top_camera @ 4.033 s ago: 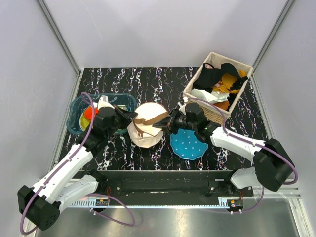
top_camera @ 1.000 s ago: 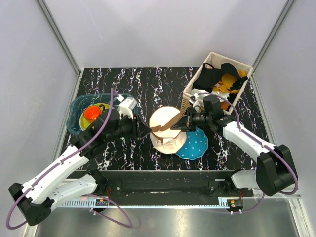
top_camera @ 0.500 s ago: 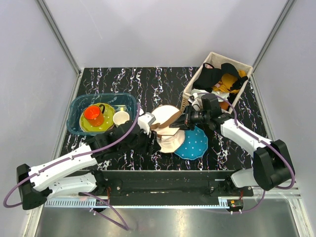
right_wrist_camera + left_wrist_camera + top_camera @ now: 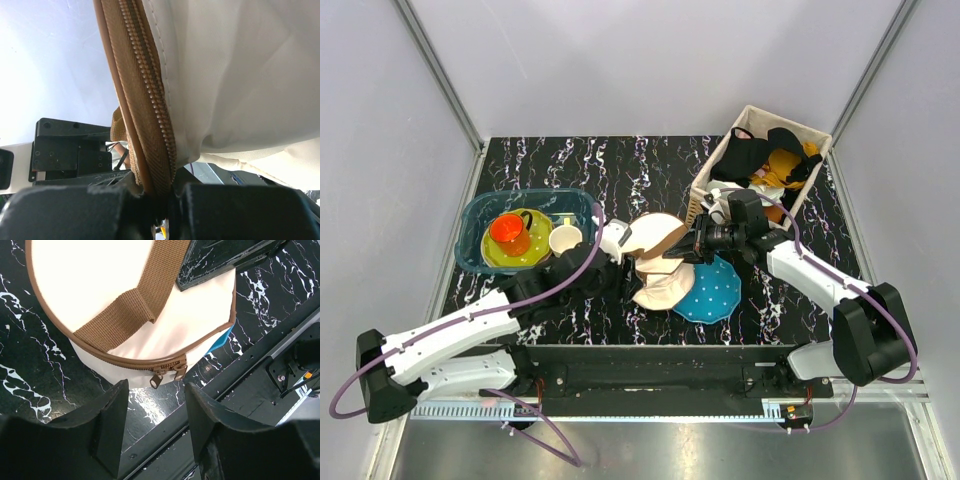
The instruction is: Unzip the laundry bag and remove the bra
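Note:
The cream laundry bag (image 4: 660,265) with brown zip trim stands tilted at the table's middle, partly over a blue dotted disc (image 4: 717,290). My right gripper (image 4: 692,245) is shut on the bag's brown zip trim (image 4: 150,115) at its right edge and holds it up. My left gripper (image 4: 620,272) is open at the bag's near-left side. In the left wrist view the bag (image 4: 100,280) shows its brown strap (image 4: 120,315) and two zip pulls (image 4: 157,381) close together, just beyond my open left gripper (image 4: 156,390). The zip is closed. The bra is hidden.
A wicker basket (image 4: 713,168) with black and mustard clothes stands at the back right. A teal tub (image 4: 470,215) at the left holds an orange cup (image 4: 508,233) and a pale cup. The table's front rail (image 4: 250,375) lies just past the bag.
My right gripper has drawn the bag to the right. My left arm has let go, swung round to the bag's near side and come in low by the zip pulls.

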`<act>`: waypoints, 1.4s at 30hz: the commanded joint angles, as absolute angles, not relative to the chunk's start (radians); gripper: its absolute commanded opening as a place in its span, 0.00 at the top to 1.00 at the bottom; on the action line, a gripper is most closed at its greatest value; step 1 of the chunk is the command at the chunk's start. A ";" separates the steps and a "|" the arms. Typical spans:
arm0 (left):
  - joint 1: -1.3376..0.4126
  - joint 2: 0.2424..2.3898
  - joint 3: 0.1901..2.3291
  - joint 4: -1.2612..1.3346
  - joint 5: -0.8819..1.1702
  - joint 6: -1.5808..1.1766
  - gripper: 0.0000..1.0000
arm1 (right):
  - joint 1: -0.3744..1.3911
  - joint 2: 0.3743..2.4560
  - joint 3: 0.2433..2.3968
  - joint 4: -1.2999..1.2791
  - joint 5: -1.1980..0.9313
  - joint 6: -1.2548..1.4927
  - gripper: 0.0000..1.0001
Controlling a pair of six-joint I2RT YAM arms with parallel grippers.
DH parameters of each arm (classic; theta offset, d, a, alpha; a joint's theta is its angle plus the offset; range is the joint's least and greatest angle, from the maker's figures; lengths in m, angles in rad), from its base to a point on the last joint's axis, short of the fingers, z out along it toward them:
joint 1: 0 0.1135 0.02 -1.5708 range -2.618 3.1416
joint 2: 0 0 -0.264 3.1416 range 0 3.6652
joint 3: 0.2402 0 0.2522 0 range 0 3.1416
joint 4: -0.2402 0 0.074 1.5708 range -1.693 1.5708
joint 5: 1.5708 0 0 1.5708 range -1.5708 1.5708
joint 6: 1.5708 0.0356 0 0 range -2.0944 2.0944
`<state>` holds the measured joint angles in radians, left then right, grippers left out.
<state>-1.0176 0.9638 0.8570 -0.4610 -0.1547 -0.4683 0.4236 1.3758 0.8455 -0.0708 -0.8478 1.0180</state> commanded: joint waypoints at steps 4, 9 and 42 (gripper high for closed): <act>-1.020 0.994 0.844 -0.374 -0.195 -0.468 0.53 | 0.426 1.370 0.897 -0.008 -0.873 1.035 1.00; -1.019 0.985 0.827 -0.364 -0.241 -0.476 0.62 | 0.426 1.370 0.896 -0.008 -0.874 1.037 1.00; -1.005 0.845 0.782 -0.433 -0.172 -0.463 0.29 | 0.425 1.348 0.853 0.060 -0.891 1.028 1.00</act>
<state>-1.0065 0.8150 0.7547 -0.4442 -0.2386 -0.5014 0.4236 1.3758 0.8356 -0.0032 -0.8574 1.0367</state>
